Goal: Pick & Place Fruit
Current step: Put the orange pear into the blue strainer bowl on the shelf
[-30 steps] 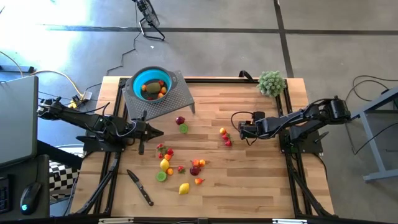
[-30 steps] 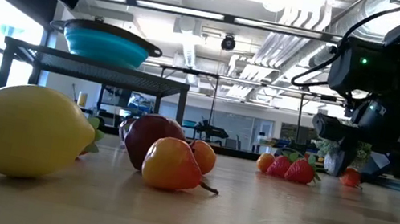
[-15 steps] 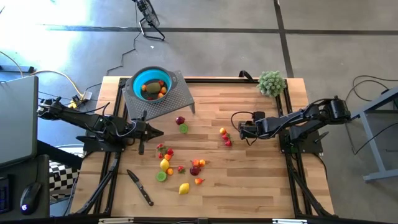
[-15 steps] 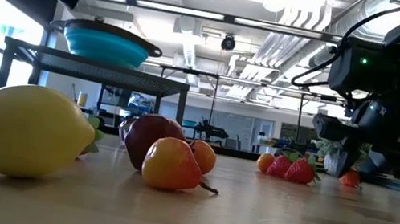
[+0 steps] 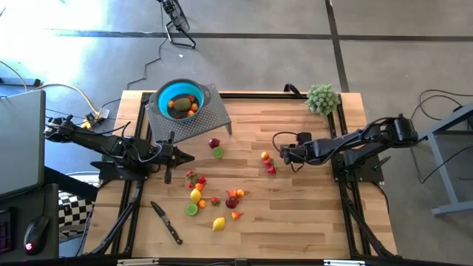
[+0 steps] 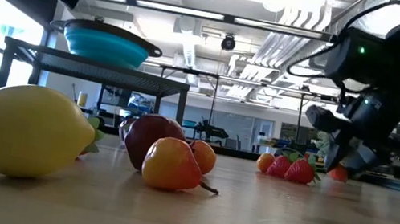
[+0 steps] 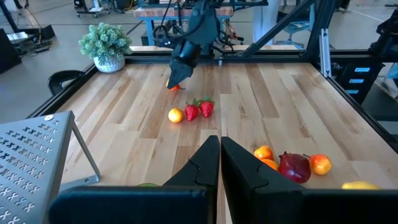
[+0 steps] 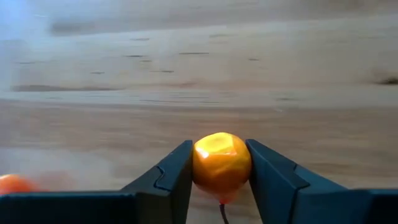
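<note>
Right gripper (image 8: pixel 219 168) has its catch: the two dark fingers are pinched on a small orange fruit (image 8: pixel 221 163), held just off the wood in the wrist view. In the overhead picture that gripper (image 5: pixel 281 155) sits right of centre on the desk (image 5: pixel 295 214), just beside the little cluster of an orange piece and two strawberries (image 5: pixel 268 164). So the pick looks done and the carry comes next, by my reading.

The teal bowl (image 5: pixel 179 100) waits at the upper left of the overhead frame, up on a perforated grey stand (image 5: pixel 199 122), already holding a few pieces. That is well apart from the right gripper, so the next move calls for a lift high enough to clear the stand's edge and the bowl's rim, then a long reach across toward the upper left before letting go.

Left gripper (image 5: pixel 190 157) idles at centre left with its fingers pressed together, empty. Plenty remains: a scatter of fruit (image 5: pixel 214 201) lies below centre, with a lime green piece (image 5: pixel 218 152) and a dark maroon one (image 5: pixel 213 143) nearer the stand.
</note>
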Motion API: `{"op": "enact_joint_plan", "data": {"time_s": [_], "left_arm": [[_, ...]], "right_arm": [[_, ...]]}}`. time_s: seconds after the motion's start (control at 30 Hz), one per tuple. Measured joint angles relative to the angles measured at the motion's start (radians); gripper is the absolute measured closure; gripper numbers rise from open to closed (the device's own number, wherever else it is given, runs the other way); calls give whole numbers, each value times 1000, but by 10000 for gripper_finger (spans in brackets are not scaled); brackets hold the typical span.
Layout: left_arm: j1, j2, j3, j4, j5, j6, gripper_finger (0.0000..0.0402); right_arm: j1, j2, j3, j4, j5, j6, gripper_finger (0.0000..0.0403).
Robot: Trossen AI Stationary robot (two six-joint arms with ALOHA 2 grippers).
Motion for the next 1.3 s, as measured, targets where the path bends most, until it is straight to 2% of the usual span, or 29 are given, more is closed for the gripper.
{"op": "enact_joint_plan", "data": {"time_s": [0.2,0.33,0.57,0.73,0.93,1.13,1.3], "left_arm": [[0,0,0,0,0,0,389],[0,0,0,2,-1,0,389],[0,0,0,7,-2,0,389],[0,0,0,7,-5,0,389],[0,0,0,7,-5,-3,389],[0,0,0,7,-41,-24,389],[1,8,0,10,-152,-142,389]], "right_arm": [[0,-96,0,134,42,-152,269],[0,-177,0,293,78,-320,269],[0,-238,1,741,78,-725,269],[0,-237,0,1019,10,-967,269],[9,-237,0,1131,-14,-1091,268],[10,-228,0,1145,-20,-1109,269],[10,-187,0,1232,-59,-1155,278]]}}
